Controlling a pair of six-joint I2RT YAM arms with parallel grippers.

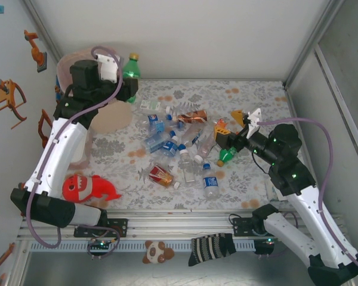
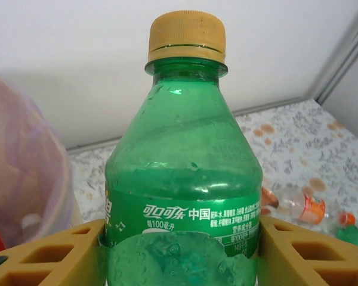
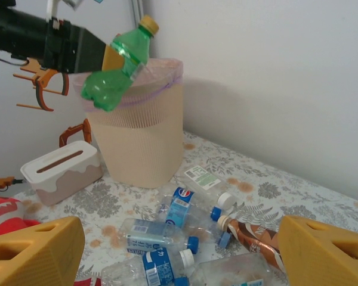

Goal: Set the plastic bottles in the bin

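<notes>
left gripper clenched on green bottle, tilted, at rim of bin, far left | right gripper released above loose bottles on tabletop | white box beside bin, red toy shark near left

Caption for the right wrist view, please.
Left tool holds a green bottle by the bin; other bottles lie scattered on the table.

Right gripper had its fingers spread wide, nothing between them. Past them, loose bottles lay on their sides on the flowered table, most blue-labelled, plus one brown-labelled bottle. Behind those stood the bin, pink liner over its rim, white box just beside it. Left gripper clamped a green bottle, tilted, yellow cap up, level with the rim. Over the bin or in front, couldn't tell.
</notes>
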